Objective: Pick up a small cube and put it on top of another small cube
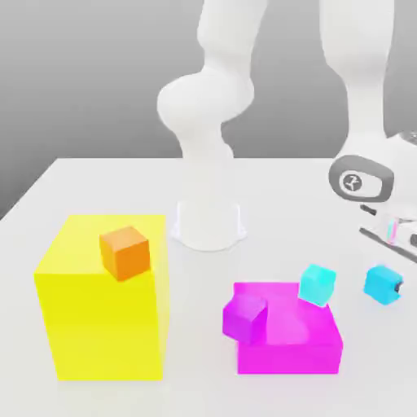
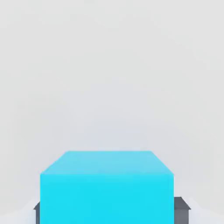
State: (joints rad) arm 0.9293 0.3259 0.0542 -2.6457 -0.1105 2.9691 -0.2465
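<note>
Tabletop (image 1: 98,175), white and broad, carries everything in the exterior view, with the white arm (image 1: 204,106) rising from its round base at upper centre and bending out toward the right edge of the frame. Next in size is the yellow block (image 1: 102,318) at lower left, which serves as a pedestal for a small orange cube (image 1: 125,252) sitting near its front right corner. A flatter magenta block (image 1: 289,338) lies at lower centre-right, with a small purple cube (image 1: 244,316) at its left side, overlapping its edge. The turquoise cube (image 1: 317,285), the landing spot for the stack, sits tilted at the back right of the magenta block, seemingly resting on it, so it offers a raised but not quite level top. Just to its right, near the frame's right edge, is the sky-blue cube (image 1: 381,284), directly under the hand. The gripper (image 1: 389,281) has its jaws drawn narrow onto this cube; in the hand view the sky-blue cube (image 2: 107,188) sits squarely between the dark fingers (image 2: 181,210), so the grasp looks centred. The cube appears to be low, at or close to the table, so I judge the lift is about to start, with a short carry leftward across the frame to the turquoise cube.
</note>
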